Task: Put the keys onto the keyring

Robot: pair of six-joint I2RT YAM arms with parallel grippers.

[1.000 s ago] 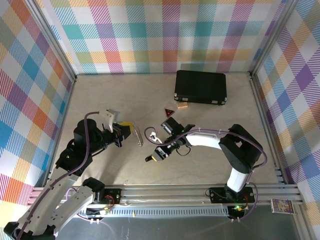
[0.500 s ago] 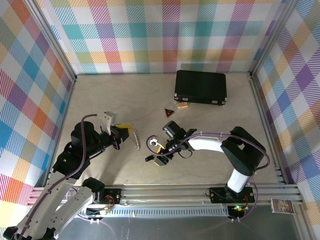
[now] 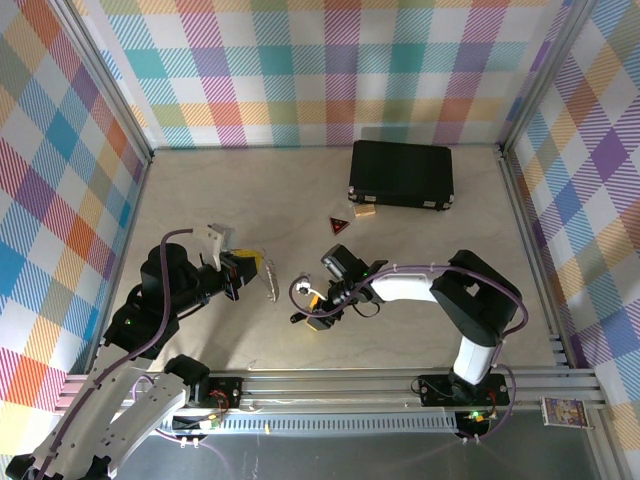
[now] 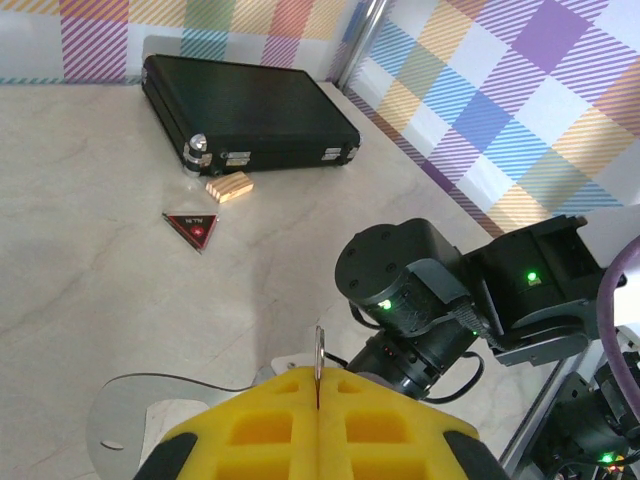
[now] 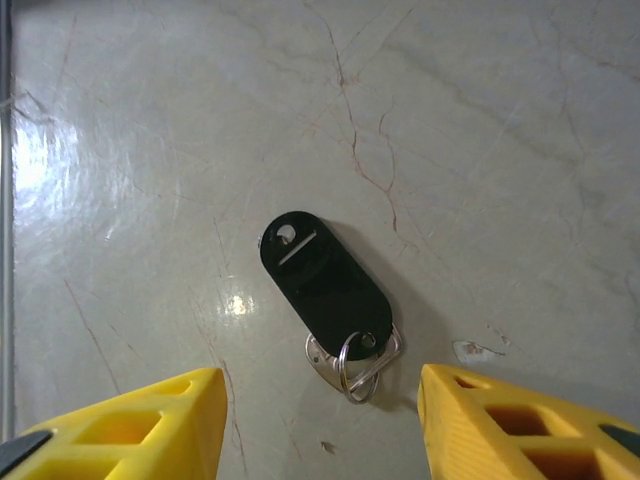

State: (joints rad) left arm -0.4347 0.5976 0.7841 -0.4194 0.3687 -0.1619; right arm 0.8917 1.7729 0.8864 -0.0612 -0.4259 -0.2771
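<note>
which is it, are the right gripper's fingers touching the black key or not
Apart. In the right wrist view the key lies between the fingers of the open right gripper, with bare table showing on each side of it.

- Case (image 3: 401, 174): black, lying flat on the table, upper right of centre in the top view.
- Block (image 3: 364, 211): tan, ridged, just beside the case's lower left corner.
- Tag (image 3: 340, 225): red-and-black triangle, lower left of the block, apart from it.
- Table (image 3: 220, 190): pale, with marble-like veins.
- Walls (image 3: 330, 70): pastel plaid, on the left, top and right of the frame.
- Card (image 3: 564, 411): small, colourful, lower right corner.
</note>
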